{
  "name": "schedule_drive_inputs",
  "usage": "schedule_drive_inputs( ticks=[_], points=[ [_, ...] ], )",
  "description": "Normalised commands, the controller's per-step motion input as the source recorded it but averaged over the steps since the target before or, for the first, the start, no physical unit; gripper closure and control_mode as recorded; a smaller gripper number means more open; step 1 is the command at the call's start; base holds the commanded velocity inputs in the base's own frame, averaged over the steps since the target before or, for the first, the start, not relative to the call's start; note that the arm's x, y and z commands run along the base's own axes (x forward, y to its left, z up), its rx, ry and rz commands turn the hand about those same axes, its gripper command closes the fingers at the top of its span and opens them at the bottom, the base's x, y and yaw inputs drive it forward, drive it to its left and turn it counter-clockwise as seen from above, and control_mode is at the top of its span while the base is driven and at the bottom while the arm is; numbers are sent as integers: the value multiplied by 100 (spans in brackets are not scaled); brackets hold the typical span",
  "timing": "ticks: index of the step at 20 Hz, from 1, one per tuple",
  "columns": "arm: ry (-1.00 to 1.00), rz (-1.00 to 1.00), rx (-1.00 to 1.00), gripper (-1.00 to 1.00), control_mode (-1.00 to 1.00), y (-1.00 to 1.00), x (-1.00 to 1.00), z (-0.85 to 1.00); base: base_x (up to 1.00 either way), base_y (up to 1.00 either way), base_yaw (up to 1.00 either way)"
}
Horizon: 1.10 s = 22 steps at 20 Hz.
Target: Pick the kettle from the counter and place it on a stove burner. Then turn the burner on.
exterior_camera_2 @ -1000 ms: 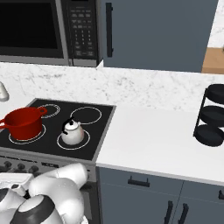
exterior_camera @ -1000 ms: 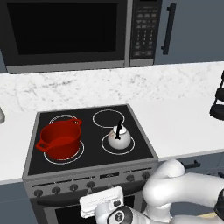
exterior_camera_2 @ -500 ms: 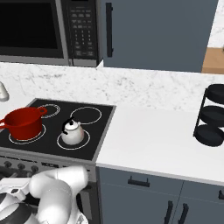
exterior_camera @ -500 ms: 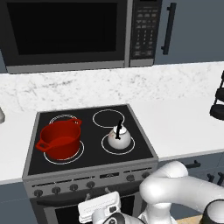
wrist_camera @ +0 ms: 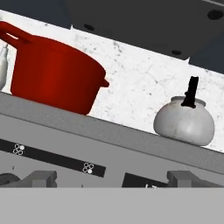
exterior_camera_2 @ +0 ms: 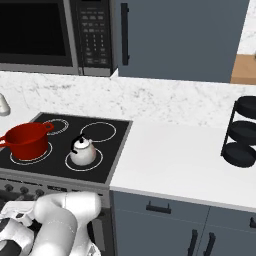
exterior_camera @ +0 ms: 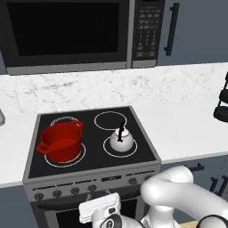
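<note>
The small silvery kettle with its black handle stands upright on the stove's front right burner. In the hand view the kettle sits above the grey control panel, up and to the right. My hand hangs low in front of the stove's knob row, well below the kettle and apart from it. Its fingers are spread wide apart, so it is open. Two grey fingertips show at the bottom of the hand view. The white counter stretches right of the stove.
A red two-handled pot occupies the front left burner. A microwave hangs above the stove. A black tiered rack stands at the counter's right end, and a white bottle at the left.
The arm has sunk slightly lower in front of the stove and its elbow has hardly shifted. Kettle and pot have not moved.
</note>
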Motion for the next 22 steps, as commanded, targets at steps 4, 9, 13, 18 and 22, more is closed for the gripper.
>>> schedule_drive_inputs(
  ticks=[4, 9, 13, 18, 22],
  points=[
    [1, 0, 0, -100, -100, 0, 50, 0, 0, 0, 0],
    [0, 1, 0, -100, -100, 0, 15, -26, 0, 0, 0],
    [0, 2, 0, -100, -100, 0, 0, -58, 0, 0, 0],
    [0, 0, 0, -100, -100, 0, 7, -7, 0, 0, 0],
    [0, 0, 0, -100, -100, 2, 9, -5, 0, 0, 0]
  ],
)
